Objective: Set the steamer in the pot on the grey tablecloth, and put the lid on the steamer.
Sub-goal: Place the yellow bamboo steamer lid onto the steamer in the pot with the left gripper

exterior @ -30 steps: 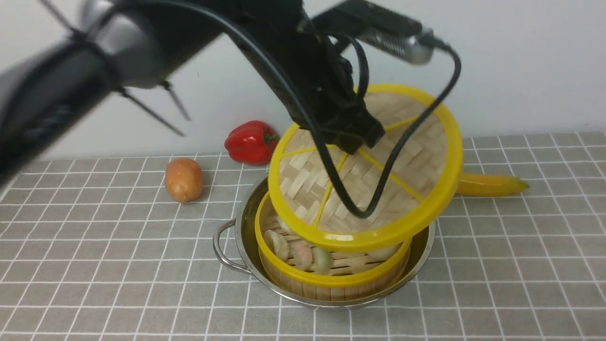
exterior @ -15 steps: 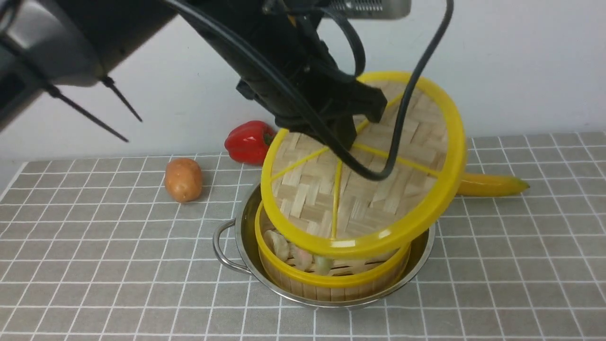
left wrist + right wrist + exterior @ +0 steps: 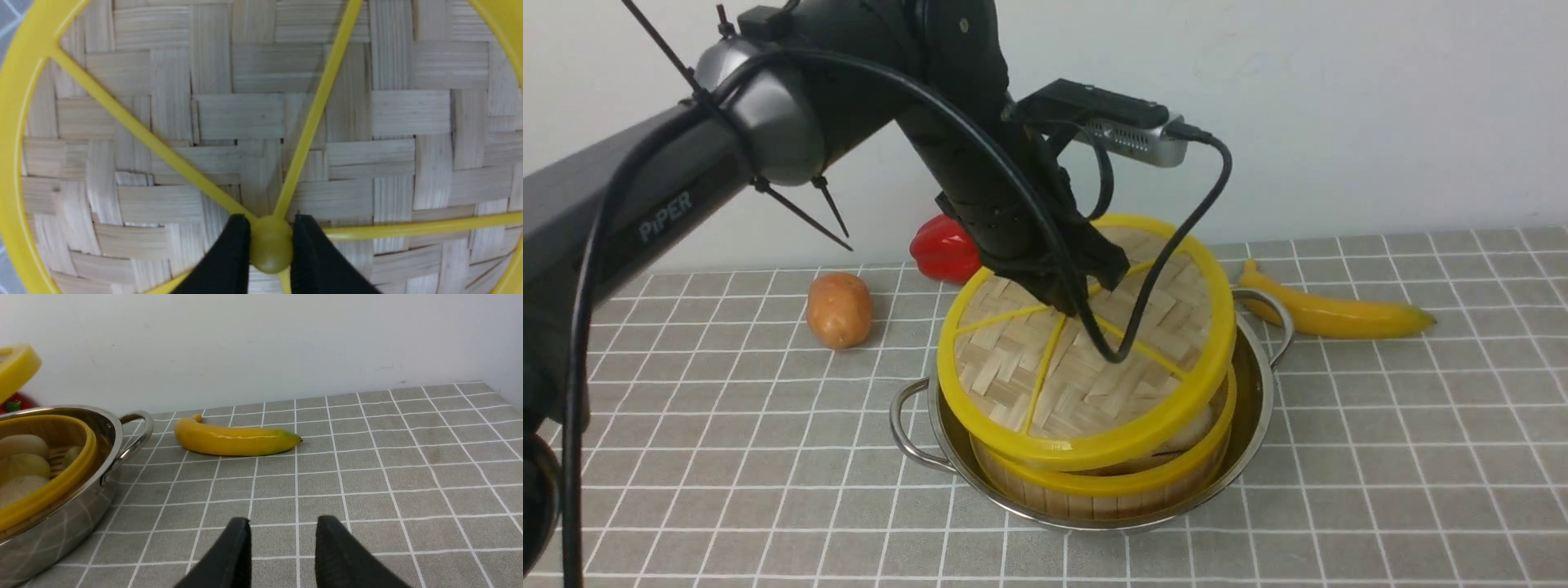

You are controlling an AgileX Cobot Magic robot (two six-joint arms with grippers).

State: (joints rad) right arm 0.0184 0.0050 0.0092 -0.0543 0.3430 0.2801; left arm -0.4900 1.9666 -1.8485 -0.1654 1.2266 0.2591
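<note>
Lowered since last frame: woven-bamboo lid (image 3: 1013,371), tilted, now apparently touching slatted steamer (image 3: 1094,496) seated in steel pot (image 3: 1255,400). Left gripper (image 3: 269,223) pinches its round yellow knob (image 3: 271,254); right gripper (image 3: 284,521) spread, empty.

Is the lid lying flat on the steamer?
No, the lid is tilted over the steamer, its far edge clearly raised.

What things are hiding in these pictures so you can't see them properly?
Food in the steamer: the lid covers it in the front view; the right wrist view's edge cuts some off.
Red pepper: partly behind the left arm, front view.
Knob: hidden by the left gripper, front view.
Pot: left wrist view, the lid fills the picture.
Right gripper: not in front view; only tips show in its wrist view.
</note>
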